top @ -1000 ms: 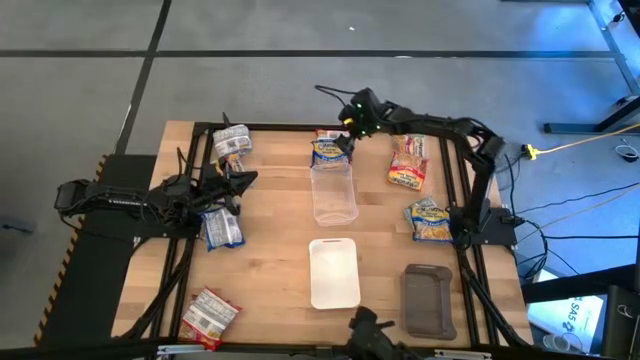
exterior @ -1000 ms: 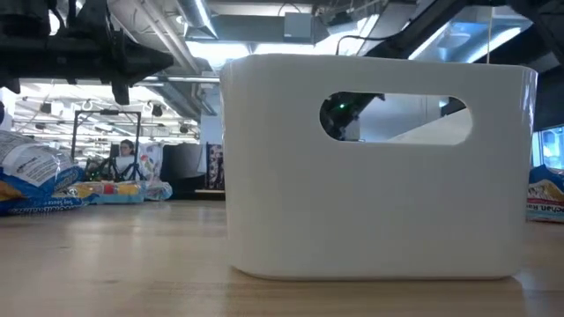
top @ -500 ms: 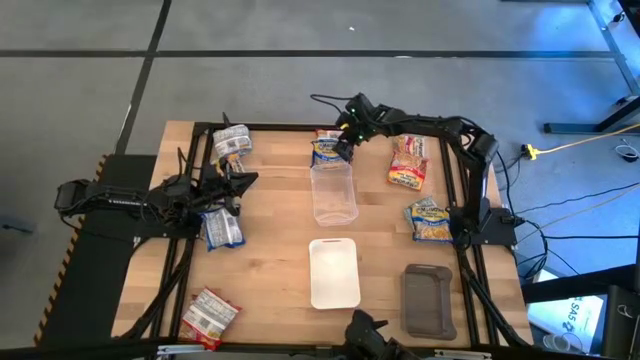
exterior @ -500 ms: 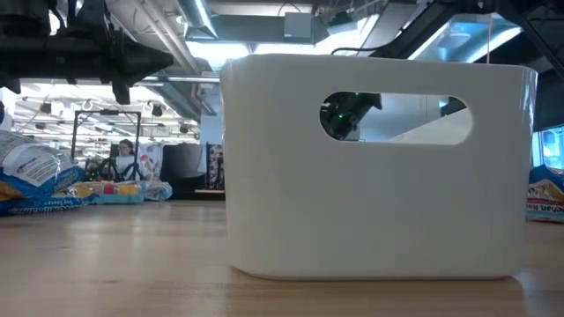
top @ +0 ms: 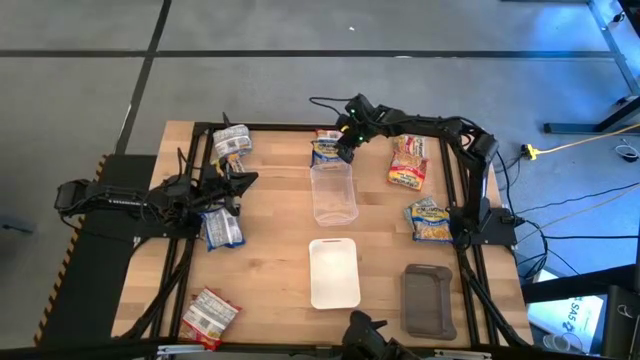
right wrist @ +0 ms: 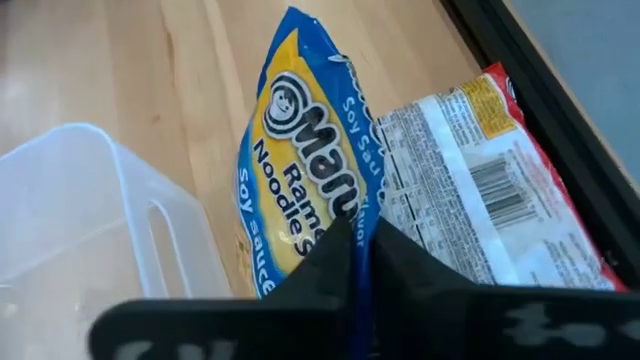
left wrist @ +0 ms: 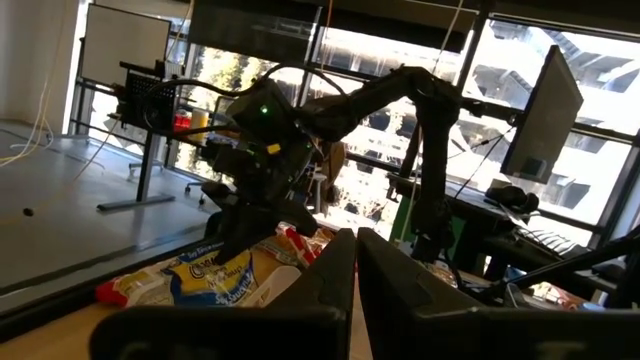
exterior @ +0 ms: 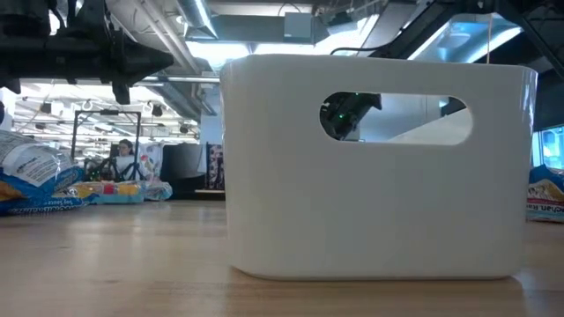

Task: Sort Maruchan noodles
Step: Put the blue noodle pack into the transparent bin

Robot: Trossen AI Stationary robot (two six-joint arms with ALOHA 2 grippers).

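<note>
My right gripper [top: 342,141] is at the table's far middle, shut on a blue-yellow Maruchan noodles packet [right wrist: 300,150] that lies beside a red-and-silver packet [right wrist: 470,190]. My left gripper [top: 246,179] hangs shut and empty above the table's left half; its wrist view shows the closed fingers [left wrist: 340,270]. Other packets lie flat: a silver-grey one [top: 232,142] at the far left, a blue one [top: 222,229] under the left arm, a red one [top: 208,314] at the near left, a red-orange one [top: 408,162] and a blue-yellow one [top: 430,220] on the right. My right gripper pinches the blue-yellow packet's edge [right wrist: 335,225] on the side facing the gripper, between its two fingers. The fingers slant down from the table's far right. The packet lies on the table, its side against the red-and-silver packet.
A clear plastic bin [top: 334,193] stands in the middle, just near of the held packet. A white bin [top: 334,272] stands at the near middle and fills the low view [exterior: 370,167]. A dark grey tray [top: 428,300] lies at the near right.
My right gripper has sunk a little onto the blue-yellow packet and shut on its edge. The packet has stayed where it was.
</note>
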